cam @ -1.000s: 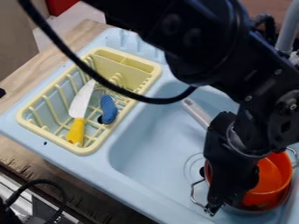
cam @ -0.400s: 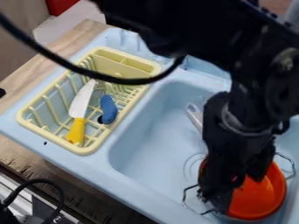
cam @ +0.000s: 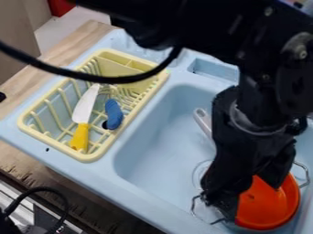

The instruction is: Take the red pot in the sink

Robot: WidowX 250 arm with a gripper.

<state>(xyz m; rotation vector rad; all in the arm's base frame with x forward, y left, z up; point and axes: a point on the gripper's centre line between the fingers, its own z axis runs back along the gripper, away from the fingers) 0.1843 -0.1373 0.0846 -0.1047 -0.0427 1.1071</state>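
Red pot (cam: 269,208) sits in the sink (cam: 156,151), by its near edge, w/ metal handles (cam: 307,175) on 2 sides. End effector (cam: 243,194) is at the pot, hiding part of it; can't tell if it's grasping or released. Next to sink basin: yellow dish rack (cam: 90,156) w/ knife (cam: 85,107) & blue item (cam: 114,114). Pale handle (cam: 203,120) in sink too, partly hidden.

Claw (cam: 249,197) covers the left part of the pot (cam: 269,208). Grey handle (cam: 202,119) runs behind the arm (cam: 247,98); its far end is hidden. Arm is cut off at the top and right edges, sink (cam: 165,141) at the bottom. Black item (cam: 2,96), left edge: cropped, too little to identify.
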